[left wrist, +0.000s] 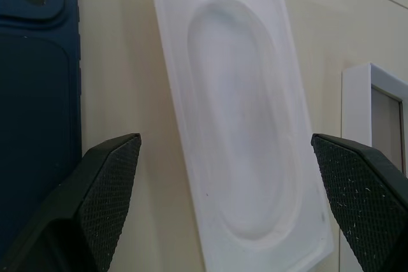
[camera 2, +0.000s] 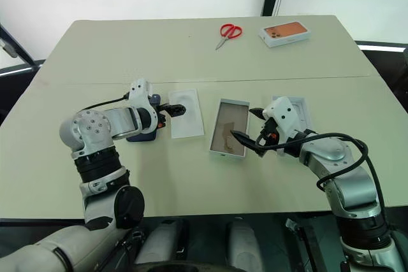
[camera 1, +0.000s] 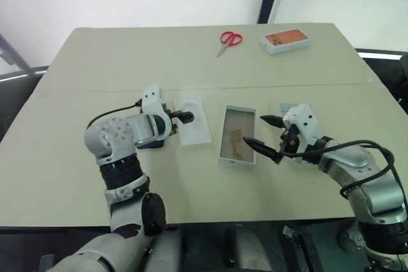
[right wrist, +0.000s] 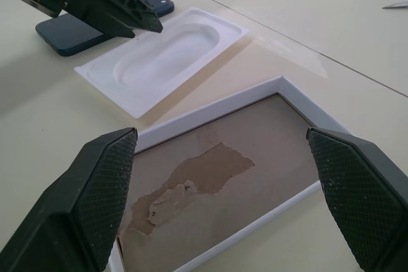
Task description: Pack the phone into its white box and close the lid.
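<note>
Left wrist view: left gripper (left wrist: 223, 208), fingers apart, is hovering over insert (left wrist: 236, 125); pre-grasp, needs shifting to phone (left wrist: 38, 93); right gripper (right wrist: 226, 202) spread over white box (right wrist: 280, 87).

The phone (left wrist: 38, 93) is a slim dark navy-blue slab lying flat, back up with its square camera bump showing, left of centre in the head views and partly hidden under the left arm. The white box (camera 1: 238, 135), a shallow open rectangular tray with white walls and a brownish, torn-looking cardboard floor, lies flat and empty at the centre of the frame, well apart from the phone. The lid (camera 2: 299, 111) lies right of centre, just beyond the tray, white and mostly hidden behind the right arm.
</note>
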Controlling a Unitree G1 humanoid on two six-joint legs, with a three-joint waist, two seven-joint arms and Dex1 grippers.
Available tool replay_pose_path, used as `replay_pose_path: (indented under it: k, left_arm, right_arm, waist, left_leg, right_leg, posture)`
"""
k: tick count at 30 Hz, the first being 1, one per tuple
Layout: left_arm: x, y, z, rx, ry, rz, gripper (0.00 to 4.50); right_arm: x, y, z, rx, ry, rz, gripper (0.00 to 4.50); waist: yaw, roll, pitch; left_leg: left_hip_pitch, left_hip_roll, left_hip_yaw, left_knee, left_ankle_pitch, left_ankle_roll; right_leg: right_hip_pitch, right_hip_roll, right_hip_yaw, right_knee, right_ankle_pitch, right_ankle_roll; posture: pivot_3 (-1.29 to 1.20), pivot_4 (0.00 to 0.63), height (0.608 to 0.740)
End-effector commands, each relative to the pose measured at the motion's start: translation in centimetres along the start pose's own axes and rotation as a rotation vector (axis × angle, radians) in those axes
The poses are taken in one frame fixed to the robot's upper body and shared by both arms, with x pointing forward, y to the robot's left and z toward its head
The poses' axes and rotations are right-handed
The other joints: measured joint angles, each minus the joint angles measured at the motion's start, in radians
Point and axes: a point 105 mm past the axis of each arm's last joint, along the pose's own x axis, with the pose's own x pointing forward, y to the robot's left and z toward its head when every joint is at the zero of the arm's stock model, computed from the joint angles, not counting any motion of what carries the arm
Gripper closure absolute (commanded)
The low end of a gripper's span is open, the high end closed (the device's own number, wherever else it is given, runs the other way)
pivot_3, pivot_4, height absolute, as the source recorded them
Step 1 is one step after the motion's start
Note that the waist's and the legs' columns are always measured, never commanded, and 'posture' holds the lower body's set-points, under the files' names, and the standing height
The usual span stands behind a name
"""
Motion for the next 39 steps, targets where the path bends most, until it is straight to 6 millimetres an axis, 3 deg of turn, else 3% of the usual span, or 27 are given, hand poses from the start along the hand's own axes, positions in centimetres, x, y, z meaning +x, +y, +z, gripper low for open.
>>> replay_pose_path:
  k: [1,6,8,10,16,29,35,39]
  left_arm:
    - [0.1,-1.2,0.1,0.033,0.013,-0.035,0.0]
    - [0.5,-1.5,-0.6,0.016,0.048,-0.071,0.0]
    - [0.6,-1.4,-0.7,0.004,0.054,-0.076,0.52]
    - [0.6,-1.0,-0.8,0.0,0.061,-0.059,1.3]
    - [0.3,0.0,-0.2,-0.024,0.045,-0.022,4.43]
    - [-0.4,0.5,1.0,-0.097,0.004,-0.071,4.48]
    - [-1.6,1.0,2.4,-0.115,-0.043,-0.138,4.48]
    - [-2.3,2.4,2.9,-0.103,-0.041,-0.132,4.48]
  right_arm:
    - [-0.1,0.4,1.4,-0.039,-0.038,0.02,0.05]
    - [-0.2,0.8,1.8,-0.043,-0.044,0.036,0.05]
    - [-0.2,1.0,1.9,-0.044,-0.045,0.048,0.0]
    - [-0.3,1.1,1.9,-0.042,-0.042,0.049,0.0]
    - [-0.3,1.5,1.7,-0.035,-0.036,0.067,0.0]
    - [0.0,1.9,1.7,-0.047,-0.028,0.092,0.0]
    - [-0.3,3.6,1.3,-0.168,0.059,0.212,0.0]
    - [0.1,5.1,0.4,-0.26,0.131,0.313,0.0]
  waist:
    - [0.0,0.0,0.0]
    - [0.001,0.0,0.0]
    - [0.002,0.0,0.0]
    - [0.001,0.0,0.0]
    - [0.0,0.0,0.0]
    - [-0.001,0.0,0.0]
    - [-0.002,0.0,0.0]
    - [-0.003,0.0,0.0]
  left_leg:
    - [0.0,0.0,0.0,0.0,0.0,0.0]
    - [0.0,0.0,0.0,0.0,0.0,0.0]
    - [0.0,0.0,0.0,0.0,0.0,0.0]
    - [0.0,0.0,0.0,0.0,0.0,0.0]
    - [0.0,0.0,0.0,0.0,0.0,0.0]
    - [0.0,0.0,0.0,0.0,0.0,0.0]
    - [0.0,0.0,0.0,0.0,0.0,0.0]
    - [0.0,0.0,0.0,0.0,0.0,0.0]
  right_leg:
    - [0.0,0.0,0.0,0.0,0.0,0.0]
    - [0.0,0.0,0.0,0.0,0.0,0.0]
    - [0.0,0.0,0.0,0.0,0.0,0.0]
    - [0.0,0.0,0.0,0.0,0.0,0.0]
    - [0.0,0.0,0.0,0.0,0.0,0.0]
    - [0.0,0.0,0.0,0.0,0.0,0.0]
    - [0.0,0.0,0.0,0.0,0.0,0.0]
    - [0.0,0.0,0.0,0.0,0.0,0.0]
  posture:
    - [0.0,0.15,0.74]
    - [0.0,0.15,0.74]
    - [0.0,0.15,0.74]
    - [0.0,0.15,0.74]
    - [0.0,0.15,0.74]
    - [0.0,0.15,0.74]
    - [0.0,0.15,0.74]
    - [0.0,0.15,0.74]
